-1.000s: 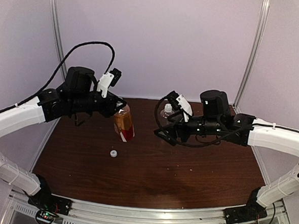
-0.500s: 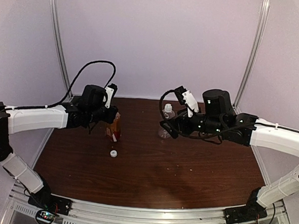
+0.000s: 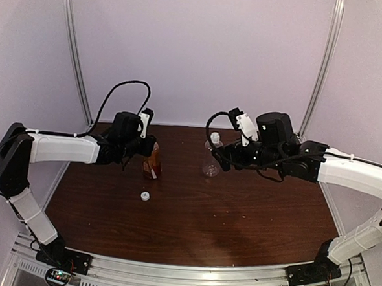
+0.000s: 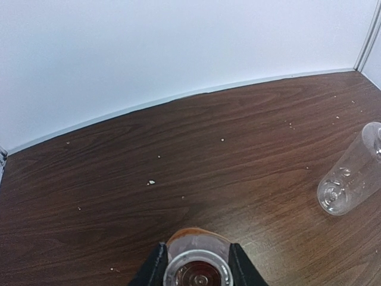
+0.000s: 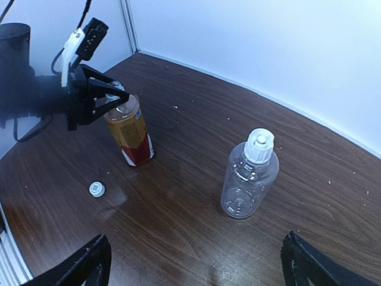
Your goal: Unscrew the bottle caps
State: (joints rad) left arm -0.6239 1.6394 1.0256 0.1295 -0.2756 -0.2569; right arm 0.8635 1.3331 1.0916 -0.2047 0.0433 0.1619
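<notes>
The amber bottle [image 5: 130, 134] with the red label stands on the table, its mouth open and uncapped [image 4: 198, 271]. My left gripper [image 4: 198, 268] is shut on its neck, one finger on each side; the top view shows that gripper [image 3: 150, 147] over the bottle [image 3: 153, 164]. One whitish bottle cap [image 5: 96, 189] lies loose on the table in front of it [image 3: 145, 196]. The clear bottle [image 5: 250, 185] stands upright with its white cap [image 5: 259, 146] on. My right gripper [image 5: 199, 268] is open wide just short of it, touching nothing.
The brown wooden table [image 3: 238, 217] is bounded by white walls at the back and sides, with metal posts [image 3: 75, 51] in the corners. Small white crumbs [image 4: 151, 182] dot the wood. The left arm's cable [image 3: 120, 87] loops above its wrist.
The left arm has brought the amber bottle down from a raised, tilted hold and back to the table. The right gripper has drawn back slightly from the clear bottle, still open.
</notes>
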